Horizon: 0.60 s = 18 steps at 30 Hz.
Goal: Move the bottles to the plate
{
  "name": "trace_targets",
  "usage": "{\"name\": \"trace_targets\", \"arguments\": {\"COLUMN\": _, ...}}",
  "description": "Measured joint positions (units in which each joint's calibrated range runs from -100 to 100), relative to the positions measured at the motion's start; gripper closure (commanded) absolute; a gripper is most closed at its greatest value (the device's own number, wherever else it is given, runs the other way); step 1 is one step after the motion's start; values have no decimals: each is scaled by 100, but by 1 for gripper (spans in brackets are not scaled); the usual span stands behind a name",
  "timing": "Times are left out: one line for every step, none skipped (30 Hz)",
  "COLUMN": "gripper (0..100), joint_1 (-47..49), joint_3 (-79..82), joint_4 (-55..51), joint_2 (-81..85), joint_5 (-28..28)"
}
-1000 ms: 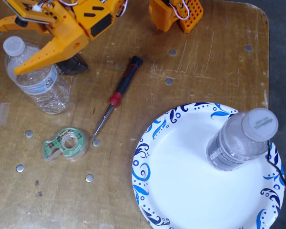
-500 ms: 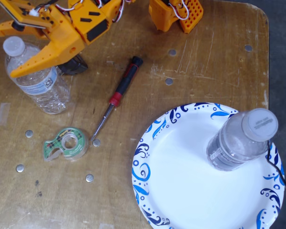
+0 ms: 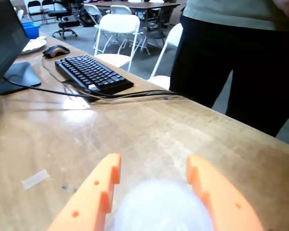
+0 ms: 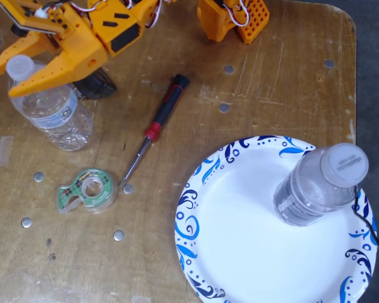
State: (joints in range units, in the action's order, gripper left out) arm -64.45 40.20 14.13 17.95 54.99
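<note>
1 bottle [image 4: 322,184] stands on the plate [image 4: 240,246]; the spread pincer [image 4: 1,74] straddles the second bottle [image 4: 50,104] cap, so next it should probably close.

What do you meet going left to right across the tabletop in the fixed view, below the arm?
Standing bottle → tape dispenser → screwdriver → plate → second bottle, standing on the plate.

Scratched, worn wood table [image 4: 271,82]; clear glossy plastic bottles [image 4: 54,110]; smooth paper plate [image 4: 240,246]; matt orange plastic gripper [image 4: 3,72].
</note>
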Motion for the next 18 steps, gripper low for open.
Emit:
{"name": "trace_targets", "arguments": {"gripper": 88, "joint_1": -55, "joint_3": 0, "joint_4": 0, "joint_2": 0, "joint_5": 0}}
{"name": "trace_targets", "arguments": {"gripper": 89, "joint_1": -91, "joint_3": 0, "joint_4": 0, "joint_2": 0, "joint_5": 0}}
{"name": "trace_targets", "arguments": {"gripper": 90, "joint_1": -119, "joint_3": 0, "joint_4": 0, "joint_2": 0, "joint_5": -5}}
{"name": "trace_targets", "arguments": {"gripper": 90, "joint_1": -119, "joint_3": 0, "joint_4": 0, "joint_2": 0, "joint_5": -5}}
{"name": "trace_targets", "arguments": {"gripper": 91, "joint_1": -128, "joint_3": 0, "joint_4": 17, "joint_2": 0, "joint_5": -5}}
{"name": "trace_targets", "arguments": {"gripper": 92, "joint_1": -137, "joint_3": 0, "joint_4": 17, "joint_2": 0, "joint_5": -5}}
{"name": "trace_targets", "arguments": {"gripper": 92, "joint_1": -164, "joint_3": 0, "joint_4": 17, "joint_2": 0, "joint_5": -5}}
{"name": "trace_targets", "arguments": {"gripper": 92, "joint_1": -201, "joint_3": 0, "joint_4": 17, "joint_2": 0, "joint_5": -5}}
{"name": "trace_targets", "arguments": {"gripper": 92, "joint_1": -237, "joint_3": 0, "joint_4": 17, "joint_2": 0, "joint_5": -5}}
{"name": "trace_targets", "arguments": {"gripper": 92, "joint_1": -273, "joint_3": 0, "joint_4": 17, "joint_2": 0, "joint_5": -5}}
{"name": "trace_targets", "arguments": {"gripper": 92, "joint_1": -283, "joint_3": 0, "joint_4": 17, "joint_2": 0, "joint_5": -5}}
{"name": "trace_targets", "arguments": {"gripper": 92, "joint_1": -292, "joint_3": 0, "joint_4": 17, "joint_2": 0, "joint_5": -5}}
{"name": "trace_targets", "arguments": {"gripper": 92, "joint_1": -283, "joint_3": 0, "joint_4": 17, "joint_2": 0, "joint_5": -5}}
{"name": "trace_targets", "arguments": {"gripper": 92, "joint_1": -255, "joint_3": 0, "joint_4": 17, "joint_2": 0, "joint_5": -5}}
{"name": "trace_targets", "arguments": {"gripper": 92, "joint_1": -237, "joint_3": 0, "joint_4": 17, "joint_2": 0, "joint_5": -5}}
{"name": "trace_targets", "arguments": {"gripper": 92, "joint_1": -228, "joint_3": 0, "joint_4": 17, "joint_2": 0, "joint_5": -5}}
{"name": "trace_targets", "arguments": {"gripper": 92, "joint_1": -219, "joint_3": 0, "joint_4": 17, "joint_2": 0, "joint_5": -5}}
{"name": "trace_targets", "arguments": {"gripper": 93, "joint_1": -219, "joint_3": 0, "joint_4": 17, "joint_2": 0, "joint_5": -5}}
